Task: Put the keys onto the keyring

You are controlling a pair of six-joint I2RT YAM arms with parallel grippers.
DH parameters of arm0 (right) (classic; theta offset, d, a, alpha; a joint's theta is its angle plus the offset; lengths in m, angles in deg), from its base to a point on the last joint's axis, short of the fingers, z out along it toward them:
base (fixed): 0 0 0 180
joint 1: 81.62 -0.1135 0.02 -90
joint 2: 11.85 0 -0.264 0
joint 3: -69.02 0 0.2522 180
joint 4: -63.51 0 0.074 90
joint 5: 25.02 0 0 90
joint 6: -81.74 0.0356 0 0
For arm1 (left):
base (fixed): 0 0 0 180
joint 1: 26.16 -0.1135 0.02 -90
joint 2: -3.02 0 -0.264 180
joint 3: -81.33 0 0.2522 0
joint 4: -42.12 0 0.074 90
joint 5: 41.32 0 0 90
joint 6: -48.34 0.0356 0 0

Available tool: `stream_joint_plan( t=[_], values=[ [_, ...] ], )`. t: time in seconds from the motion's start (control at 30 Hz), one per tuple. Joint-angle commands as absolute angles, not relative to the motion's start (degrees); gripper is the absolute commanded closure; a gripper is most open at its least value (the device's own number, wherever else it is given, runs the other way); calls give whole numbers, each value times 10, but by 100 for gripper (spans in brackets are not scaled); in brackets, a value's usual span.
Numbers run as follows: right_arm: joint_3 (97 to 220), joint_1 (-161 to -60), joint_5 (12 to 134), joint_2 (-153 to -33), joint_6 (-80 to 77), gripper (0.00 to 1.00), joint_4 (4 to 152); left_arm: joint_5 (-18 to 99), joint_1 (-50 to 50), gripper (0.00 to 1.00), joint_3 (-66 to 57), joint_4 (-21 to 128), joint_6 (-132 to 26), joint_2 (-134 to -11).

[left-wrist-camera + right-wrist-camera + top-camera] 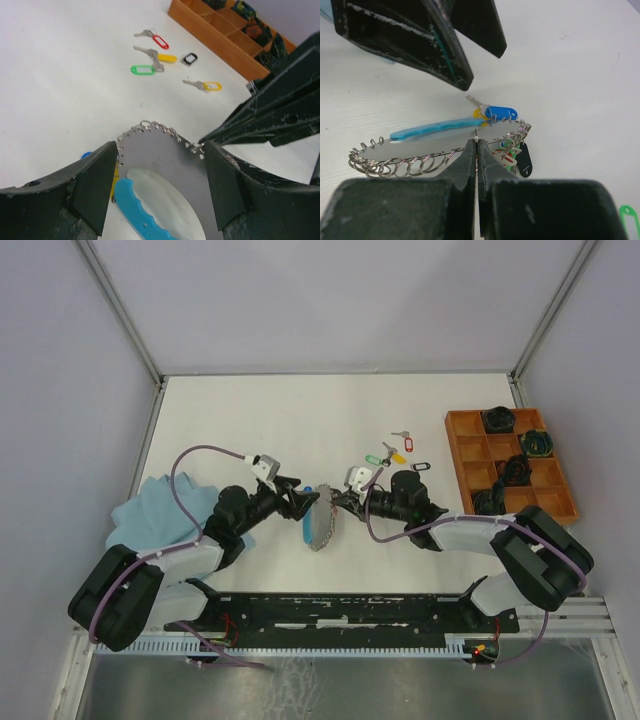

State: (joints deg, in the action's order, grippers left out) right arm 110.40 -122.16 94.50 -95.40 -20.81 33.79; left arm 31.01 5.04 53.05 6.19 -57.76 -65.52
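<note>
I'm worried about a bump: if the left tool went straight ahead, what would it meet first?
Probably the keyring, which sits between the open fingers of the left tool; the right tool, pinching its rim, comes next, though depth is unclear.

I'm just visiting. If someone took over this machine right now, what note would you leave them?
Left gripper: open, jaws either side of the keyring.
Right gripper: shut on a small ring at the keyring's edge.
Done: a blue-tagged key and a black-tagged key hang on it.
To do: five loose keys lie on the table, not yet threaded.
</note>
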Motion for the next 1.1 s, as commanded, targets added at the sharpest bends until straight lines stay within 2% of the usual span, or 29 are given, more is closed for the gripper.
stream_joint_plan(
  t=[0.0,0.13,0.4,0.6,0.73,1.07],
  values=[
    [1145,-1215,974,-937,-224,99,344,366,48,23,484,51,-517,-655],
    [1159,-1212,990,-939,-225,99,352,275,48,22,487,62,-457,-667],
    [1183,-1210,1016,-952,-234,99,367,244,48,25,518,12,-413,-667],
    [1199,-1209,1036,-952,-254,99,403,200,48,26,564,-86,-381,-690],
    [1209,-1206,1057,-948,-270,99,434,182,48,25,552,-76,-373,-702],
    [1222,-1204,1104,-958,-299,99,473,142,48,32,573,-151,-332,-737]
  ],
)
